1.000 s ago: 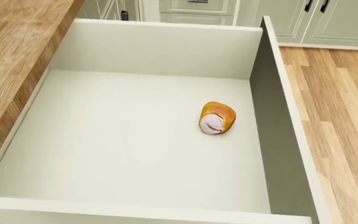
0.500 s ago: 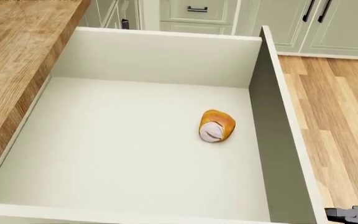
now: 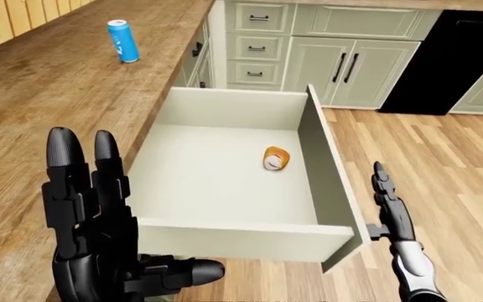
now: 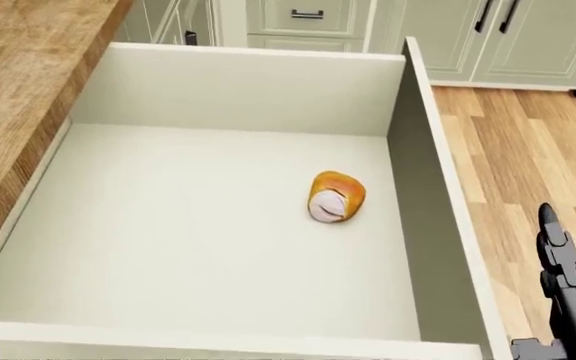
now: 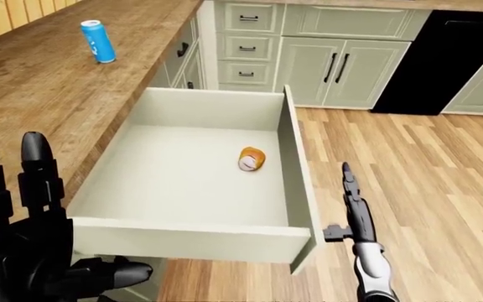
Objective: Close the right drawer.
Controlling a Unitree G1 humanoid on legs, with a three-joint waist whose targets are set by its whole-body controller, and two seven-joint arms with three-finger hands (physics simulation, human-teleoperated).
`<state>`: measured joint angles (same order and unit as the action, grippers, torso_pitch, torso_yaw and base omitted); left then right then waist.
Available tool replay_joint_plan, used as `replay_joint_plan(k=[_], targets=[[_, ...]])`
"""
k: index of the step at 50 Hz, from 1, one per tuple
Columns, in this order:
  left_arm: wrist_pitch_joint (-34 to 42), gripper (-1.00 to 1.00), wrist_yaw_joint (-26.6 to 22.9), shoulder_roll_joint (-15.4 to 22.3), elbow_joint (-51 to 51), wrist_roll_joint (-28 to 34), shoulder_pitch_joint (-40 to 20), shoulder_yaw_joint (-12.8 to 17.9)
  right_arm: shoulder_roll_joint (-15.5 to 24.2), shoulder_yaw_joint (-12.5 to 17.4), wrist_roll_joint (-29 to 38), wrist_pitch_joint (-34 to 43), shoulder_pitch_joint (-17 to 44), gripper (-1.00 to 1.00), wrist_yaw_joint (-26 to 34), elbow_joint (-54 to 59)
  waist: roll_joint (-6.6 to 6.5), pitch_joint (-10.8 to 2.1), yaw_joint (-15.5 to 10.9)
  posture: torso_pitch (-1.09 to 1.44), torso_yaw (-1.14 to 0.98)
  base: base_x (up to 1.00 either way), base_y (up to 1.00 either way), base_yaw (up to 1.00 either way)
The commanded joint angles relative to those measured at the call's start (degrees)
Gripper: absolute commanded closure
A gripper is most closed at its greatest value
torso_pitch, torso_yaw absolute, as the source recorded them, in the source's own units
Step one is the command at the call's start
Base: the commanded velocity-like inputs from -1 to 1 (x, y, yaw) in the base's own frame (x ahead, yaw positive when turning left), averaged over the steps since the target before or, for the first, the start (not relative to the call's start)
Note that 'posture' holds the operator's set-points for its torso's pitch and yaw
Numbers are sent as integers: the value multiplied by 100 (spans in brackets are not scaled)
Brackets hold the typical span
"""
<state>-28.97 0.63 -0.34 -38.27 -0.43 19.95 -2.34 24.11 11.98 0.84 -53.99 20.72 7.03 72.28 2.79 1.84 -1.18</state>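
The pale drawer (image 3: 242,236) stands pulled far out from under the wooden counter (image 3: 65,107). Inside it lies a small orange and white object (image 3: 276,158), also seen in the head view as an orange lump (image 4: 335,197). My left hand (image 3: 99,233) is raised at the lower left, fingers spread and open, just left of the drawer's near panel. My right hand (image 3: 390,211) rises edge-on to the right of the drawer's near right corner, fingers straight, apart from the drawer side (image 4: 446,225). In the head view the right hand (image 4: 566,292) shows at the lower right.
A blue can (image 3: 122,41) stands on the counter at the upper left. Pale cabinets with dark handles (image 3: 342,66) line the top of the view, with a black appliance (image 3: 443,60) at the upper right. Wood floor (image 3: 443,163) spreads to the right of the drawer.
My right hand has come up into the head view at the lower right, beside the drawer's right side. The view has shifted slightly; the orange object keeps its place in the drawer.
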Motion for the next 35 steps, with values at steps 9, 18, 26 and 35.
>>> replay_joint_plan(k=[9, 18, 26, 35], targets=[[-183, -100, -9, -4, -132, -3, -51, 0, 38, -11, 24, -99, 244, -100, 128, -224, 22, -102, 8, 0, 0, 0, 0, 0], [-240, -100, -4, 0, -69, 3, -61, -5, -43, -60, 92, -53, 294, -100, 176, -282, 16, -113, 15, 0, 0, 0, 0, 0], [-329, -100, -24, 6, 28, -35, -66, 28, -110, -144, 240, 85, 479, -100, 220, -345, 17, -113, 34, 0, 0, 0, 0, 0], [-498, -100, -87, -11, 213, -92, -85, 87, -215, -227, 407, 169, 705, -100, 233, -316, 11, -105, 51, 0, 0, 0, 0, 0]])
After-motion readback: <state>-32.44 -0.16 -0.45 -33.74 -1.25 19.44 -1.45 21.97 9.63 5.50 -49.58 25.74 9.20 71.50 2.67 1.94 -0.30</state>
